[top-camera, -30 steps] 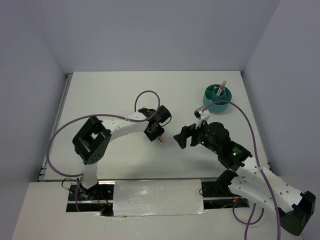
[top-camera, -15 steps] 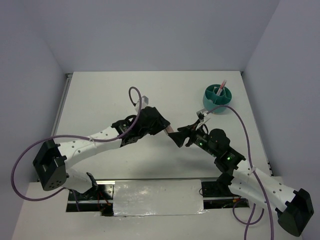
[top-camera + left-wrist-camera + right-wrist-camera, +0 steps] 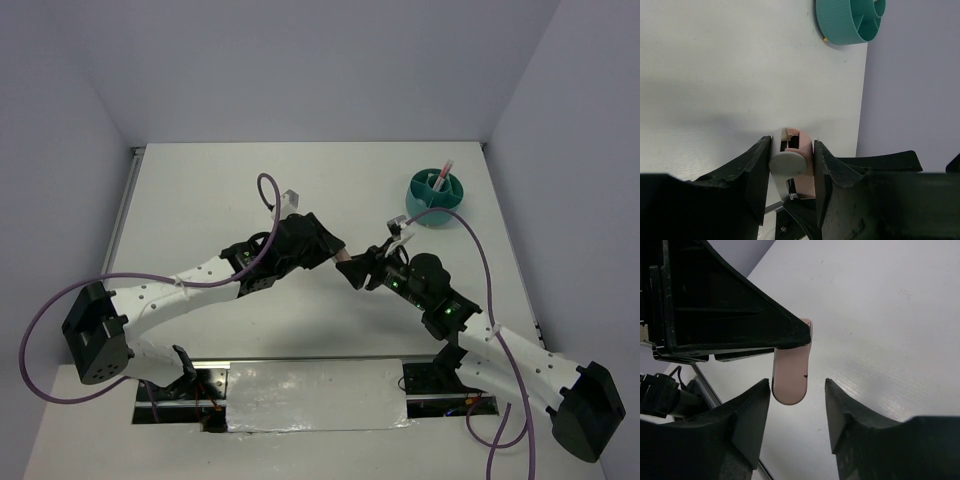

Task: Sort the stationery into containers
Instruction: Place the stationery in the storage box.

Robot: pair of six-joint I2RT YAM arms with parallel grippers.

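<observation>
Mid-frame, the left gripper (image 3: 791, 159) clamps the short pink stub (image 3: 790, 371); the right gripper (image 3: 797, 390) gapes around its tip; teal organiser (image 3: 436, 191) upper right.

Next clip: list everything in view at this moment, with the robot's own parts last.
table: one, white, under everything
organiser: one, teal, round, far right of the table
pink pen: one, pink, standing in the organiser
pink stub: one, pink with a pale end cap, mid-table between the tools
silver sheet: one, silver, near edge between the arm bases
cables: two, purple, one looping off each arm
left tool: one, black, shut on the pink stub
right tool: one, black, open, fingers either side of the stub's free end, not touching
</observation>
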